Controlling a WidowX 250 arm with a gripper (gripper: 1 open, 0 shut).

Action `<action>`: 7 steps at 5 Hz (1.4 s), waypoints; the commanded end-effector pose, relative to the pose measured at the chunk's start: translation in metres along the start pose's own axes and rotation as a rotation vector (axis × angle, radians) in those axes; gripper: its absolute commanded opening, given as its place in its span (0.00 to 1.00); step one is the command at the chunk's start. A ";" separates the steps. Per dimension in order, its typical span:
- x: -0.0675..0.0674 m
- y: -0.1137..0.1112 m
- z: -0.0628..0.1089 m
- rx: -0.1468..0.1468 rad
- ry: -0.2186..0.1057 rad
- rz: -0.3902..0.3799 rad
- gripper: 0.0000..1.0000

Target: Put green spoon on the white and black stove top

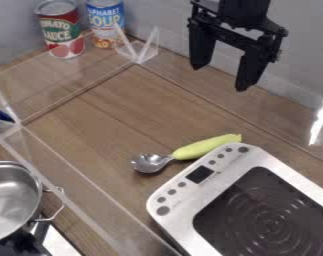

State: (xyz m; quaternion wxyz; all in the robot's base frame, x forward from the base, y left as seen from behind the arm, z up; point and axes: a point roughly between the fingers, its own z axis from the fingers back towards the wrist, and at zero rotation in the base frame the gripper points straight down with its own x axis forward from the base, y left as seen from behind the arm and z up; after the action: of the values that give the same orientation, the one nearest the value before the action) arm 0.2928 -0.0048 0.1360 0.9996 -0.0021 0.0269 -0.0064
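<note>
The green spoon (191,153) lies flat on the wooden table, its yellow-green handle pointing right and its silver bowl to the left. It rests just beyond the upper left edge of the white and black stove top (251,202), which fills the lower right corner. My gripper (223,66) hangs well above the table at the top of the view, its two black fingers spread open with nothing between them. It is up and slightly right of the spoon.
A steel pot (9,203) stands at the lower left. Two cans (60,28) sit at the back left behind clear plastic wall panels (144,45). A blue object (1,113) shows at the left edge.
</note>
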 end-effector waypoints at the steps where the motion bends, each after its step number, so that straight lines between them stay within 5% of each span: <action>1: 0.001 0.001 -0.014 0.000 0.016 -0.019 1.00; 2: 0.001 0.002 -0.030 -0.001 0.031 -0.040 1.00; 5: -0.011 -0.004 -0.085 -0.021 0.053 -0.274 1.00; 7: -0.004 -0.006 -0.099 -0.027 0.040 -0.373 1.00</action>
State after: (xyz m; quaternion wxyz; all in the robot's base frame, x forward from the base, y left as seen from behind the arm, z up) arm 0.2838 -0.0083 0.0373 0.9816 -0.0207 0.0469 -0.1838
